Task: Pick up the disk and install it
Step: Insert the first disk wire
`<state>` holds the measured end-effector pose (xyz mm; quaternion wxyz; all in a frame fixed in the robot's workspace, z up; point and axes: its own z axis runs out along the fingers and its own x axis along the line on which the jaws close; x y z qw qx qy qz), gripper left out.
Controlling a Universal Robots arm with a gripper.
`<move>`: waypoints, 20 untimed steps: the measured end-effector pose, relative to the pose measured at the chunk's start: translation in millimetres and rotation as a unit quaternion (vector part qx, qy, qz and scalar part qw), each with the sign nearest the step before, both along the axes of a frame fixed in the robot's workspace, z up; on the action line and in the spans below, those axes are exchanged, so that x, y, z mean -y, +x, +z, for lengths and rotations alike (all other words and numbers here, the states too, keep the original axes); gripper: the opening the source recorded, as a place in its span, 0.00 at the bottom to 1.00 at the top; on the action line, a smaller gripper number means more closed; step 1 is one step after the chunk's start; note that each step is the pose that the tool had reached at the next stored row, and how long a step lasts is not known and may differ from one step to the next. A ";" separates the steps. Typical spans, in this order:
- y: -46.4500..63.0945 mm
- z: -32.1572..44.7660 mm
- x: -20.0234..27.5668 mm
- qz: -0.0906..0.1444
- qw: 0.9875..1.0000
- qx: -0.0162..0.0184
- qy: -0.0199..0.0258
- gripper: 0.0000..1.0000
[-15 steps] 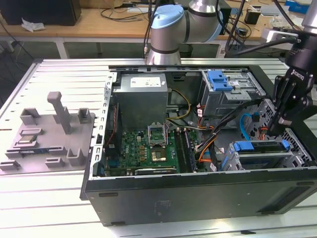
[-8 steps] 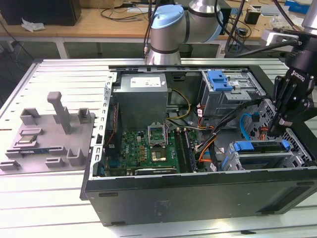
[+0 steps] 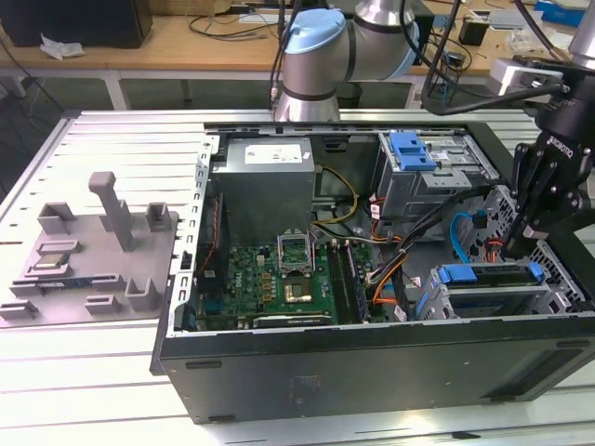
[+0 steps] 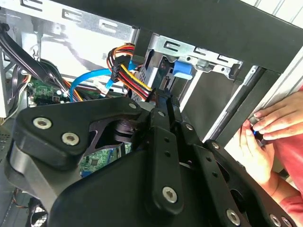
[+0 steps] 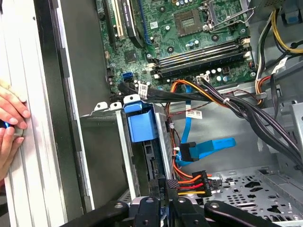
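— Where is the disk lying?
— It is sitting in the case's bay, at four o'clock in the exterior view.
— Jaws?
— Gripper is hovering just above, jaws pressing together.

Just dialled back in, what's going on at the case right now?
The arm's gripper reaches into the open computer case, right at the drive cage where the blue-framed disk sits slotted in. A person's hands are beyond the case's outer edge. The grey fixture tray lies beside the case.
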<state>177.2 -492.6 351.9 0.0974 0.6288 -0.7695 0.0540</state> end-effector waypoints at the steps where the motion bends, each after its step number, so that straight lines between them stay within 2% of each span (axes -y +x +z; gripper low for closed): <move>1: -0.1 0.7 1.9 0.002 1.000 0.001 0.004 0.16; 3: -0.2 1.2 3.3 0.004 1.000 0.002 0.008 0.16; 6: -0.3 1.7 5.1 0.007 1.000 0.003 0.016 0.16; 7: -0.3 1.8 5.6 0.008 1.000 0.004 0.020 0.16; 8: -0.3 1.7 6.4 0.009 1.000 0.005 0.027 0.16; 10: -0.4 1.8 7.6 0.010 0.999 0.006 0.038 0.16; 11: -0.5 1.8 8.0 0.010 0.999 0.006 0.042 0.16; 12: -0.6 1.9 9.1 0.011 0.999 0.007 0.048 0.16; 13: -0.8 2.4 11.2 0.012 0.999 0.008 0.051 0.16; 18: -2.1 4.1 19.3 0.018 0.998 0.009 0.060 0.16; 20: -3.1 4.5 23.9 0.022 0.998 0.010 0.065 0.16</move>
